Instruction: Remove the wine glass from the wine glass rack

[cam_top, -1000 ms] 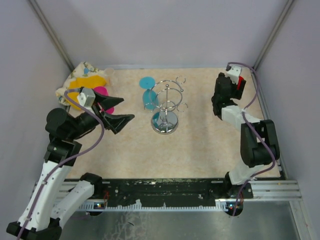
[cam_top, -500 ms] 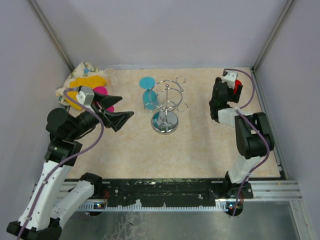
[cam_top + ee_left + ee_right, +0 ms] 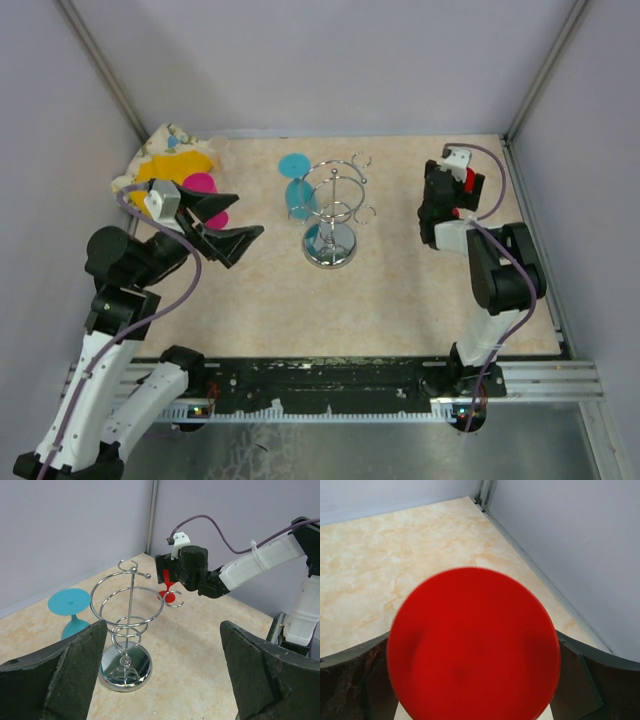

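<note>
The chrome wine glass rack (image 3: 333, 212) stands mid-table on its round base; it also shows in the left wrist view (image 3: 127, 625). My right gripper (image 3: 447, 195) is right of the rack, open around a red wine glass (image 3: 467, 180). In the right wrist view the glass's red bowl (image 3: 472, 645) fills the space between the dark fingers (image 3: 597, 680). The left wrist view shows the red glass (image 3: 169, 589) under that gripper, clear of the rack. My left gripper (image 3: 228, 225) is open and empty, left of the rack, and its fingers (image 3: 55, 680) frame the rack's base.
A blue wine glass (image 3: 296, 185) is upside down just behind and left of the rack, also in the left wrist view (image 3: 71, 611). A pink glass (image 3: 204, 186) and a yellow item on a patterned cloth (image 3: 165, 160) lie at the back left. Grey walls enclose the table.
My right gripper has shifted a little left and down with the red glass in it, the arm folding in. My left gripper has drifted slightly left.
</note>
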{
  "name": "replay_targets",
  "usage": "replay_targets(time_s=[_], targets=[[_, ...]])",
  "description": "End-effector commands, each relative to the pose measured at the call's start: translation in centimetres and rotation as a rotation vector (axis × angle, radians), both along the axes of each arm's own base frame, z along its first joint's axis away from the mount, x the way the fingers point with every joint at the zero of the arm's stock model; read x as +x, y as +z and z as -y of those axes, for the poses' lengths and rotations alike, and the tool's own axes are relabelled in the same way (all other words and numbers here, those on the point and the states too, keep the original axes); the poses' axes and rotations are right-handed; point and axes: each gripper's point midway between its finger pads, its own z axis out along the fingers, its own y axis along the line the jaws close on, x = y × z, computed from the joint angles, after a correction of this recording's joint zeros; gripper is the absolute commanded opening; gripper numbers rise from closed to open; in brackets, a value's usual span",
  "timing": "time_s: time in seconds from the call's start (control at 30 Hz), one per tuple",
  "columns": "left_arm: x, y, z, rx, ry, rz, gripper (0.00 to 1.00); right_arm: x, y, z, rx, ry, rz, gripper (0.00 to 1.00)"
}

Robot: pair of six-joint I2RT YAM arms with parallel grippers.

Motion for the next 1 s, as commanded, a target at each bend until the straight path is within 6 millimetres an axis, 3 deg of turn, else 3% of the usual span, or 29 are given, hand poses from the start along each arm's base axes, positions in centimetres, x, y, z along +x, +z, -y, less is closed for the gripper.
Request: replay_targets(time_s=[0.0, 0.1, 0.2, 0.23, 0.27, 0.3, 0.33, 0.6, 0.8, 0.87, 0.97], targets=[[0.4, 0.1, -0.4, -0.012, 0.033, 0.009, 1.00, -0.7, 0.6, 0.0, 0.015, -0.006, 0.052, 0.99], [1.7, 0.0, -0.8, -0.040, 0.090, -0.033, 1.00, -2.1, 1.6, 0.3, 0.033, -0.011, 0.080, 0.99], [4.2, -1.2, -1.3, -0.063, 0.176, -0.140, 1.00, -4.0, 4.1, 0.5, 0.060, -0.015, 0.142, 0.99], [5.0, -1.6, -1.5, -0.067, 0.205, -0.182, 0.94, -4.6, 4.8, 0.6, 0.071, -0.018, 0.158, 0.99], [5.7, -1.9, -1.8, -0.073, 0.236, -0.220, 0.77, -5.3, 5.3, 0.7, 0.082, -0.018, 0.173, 0.99], [6.3, -1.9, -2.0, -0.092, 0.261, -0.240, 0.67, -6.0, 6.0, 0.8, 0.091, -0.021, 0.191, 0.99], [6.7, -1.8, -2.1, -0.114, 0.278, -0.244, 0.65, -6.6, 6.8, 0.9, 0.099, -0.022, 0.206, 0.99], [10.3, -3.5, -2.7, -0.184, 0.396, -0.388, 0.78, -9.7, 11.5, 1.0, 0.134, 0.010, 0.282, 0.99], [12.4, -5.3, -1.8, -0.222, 0.354, -0.522, 0.89, -12.6, 15.3, 0.0, 0.207, 0.078, 0.350, 0.99], [13.1, -5.9, -1.3, -0.256, 0.299, -0.598, 0.86, -13.4, 16.4, -0.6, 0.232, 0.109, 0.374, 0.99], [14.0, -6.3, -0.3, -0.302, 0.181, -0.676, 0.65, -14.3, 17.6, -1.8, 0.263, 0.166, 0.397, 0.99]])
